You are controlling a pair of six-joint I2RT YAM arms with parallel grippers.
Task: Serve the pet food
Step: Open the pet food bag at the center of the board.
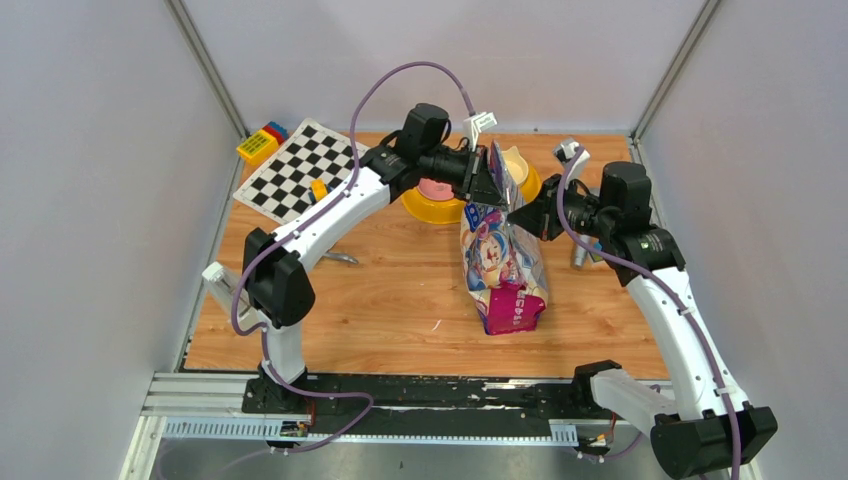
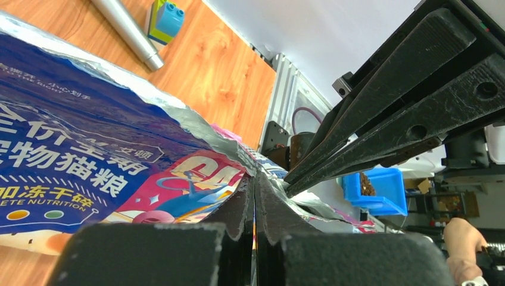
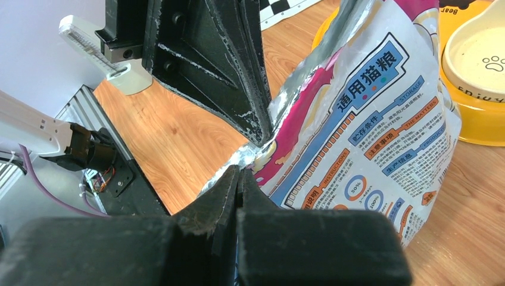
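Top camera looks down from behind the bases, whole table (image 1: 400,300) in shot; wrist cameras face each other, tight on the cat food bag (image 2: 89,149).

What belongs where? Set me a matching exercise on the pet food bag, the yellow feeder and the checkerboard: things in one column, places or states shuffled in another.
Things
1. glossy blue-and-pink pet food bag
2. yellow double-bowl plastic feeder
3. black-and-white checkerboard sheet

Places or states
A. lying flat at the far left of the wooden table
B. top edge pinched by the shut left gripper and the shut right gripper
C. behind the bag, towards the far edge

Pairs: 1-B, 2-C, 3-A
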